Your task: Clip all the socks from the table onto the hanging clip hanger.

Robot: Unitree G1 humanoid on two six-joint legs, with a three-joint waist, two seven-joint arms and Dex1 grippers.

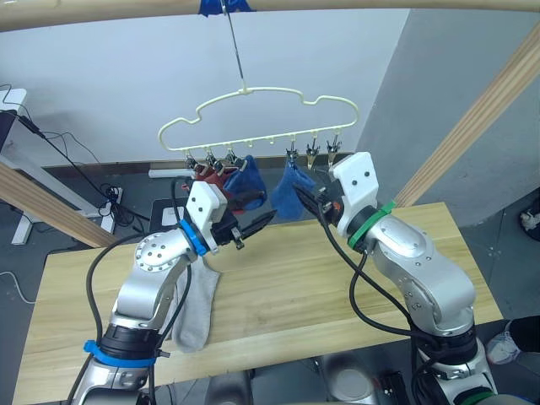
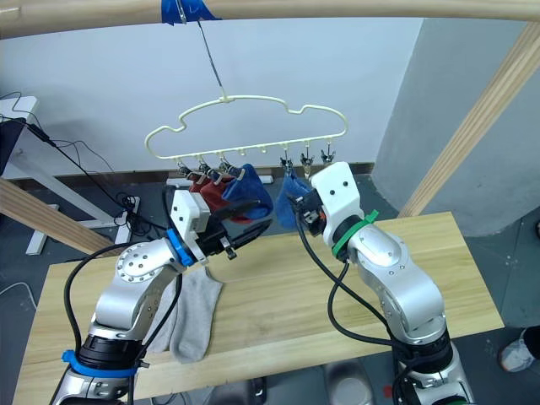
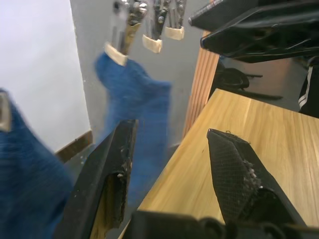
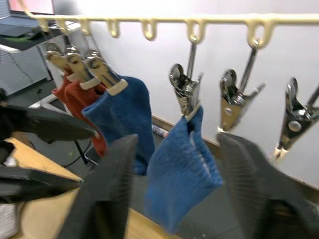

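Note:
The pale-yellow clip hanger (image 1: 257, 114) hangs from a pole above the table's far edge. Clipped to it from the left are two rust-red socks (image 1: 208, 179), a blue sock (image 1: 247, 180) and a second blue sock (image 1: 292, 191). Two clips (image 4: 234, 97) to the right of that hang empty. Light grey socks (image 1: 196, 305) lie together on the table (image 1: 295, 287), under my left arm. My left gripper (image 1: 263, 209) is open and empty, just below the first blue sock. My right gripper (image 4: 177, 138) is open, its fingers just short of the second blue sock (image 4: 182, 164).
A thick wooden pole (image 1: 354, 4) runs overhead and carries the hanger. Slanted wooden beams stand at the right (image 1: 489, 110) and at the left (image 1: 42, 207). Cables and a white desk leg (image 1: 25, 202) are on the floor behind the table.

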